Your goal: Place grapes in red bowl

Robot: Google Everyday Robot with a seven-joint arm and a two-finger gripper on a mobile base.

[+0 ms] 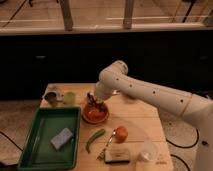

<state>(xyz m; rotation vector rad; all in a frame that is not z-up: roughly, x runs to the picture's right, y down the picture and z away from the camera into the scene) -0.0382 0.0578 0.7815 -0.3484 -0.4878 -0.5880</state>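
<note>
The dark two-finger gripper (pixel 94 101) hangs directly over the round orange-red bowl (pixel 95 114); its jaw state and the grapes I cannot make out.

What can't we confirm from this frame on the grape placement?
- Grapes: not visible in the camera view; possibly under the gripper or inside the red bowl, cannot tell.
- Bowl interior: far side covered by the gripper above it.
- Arm base: cut off by the right edge.
</note>
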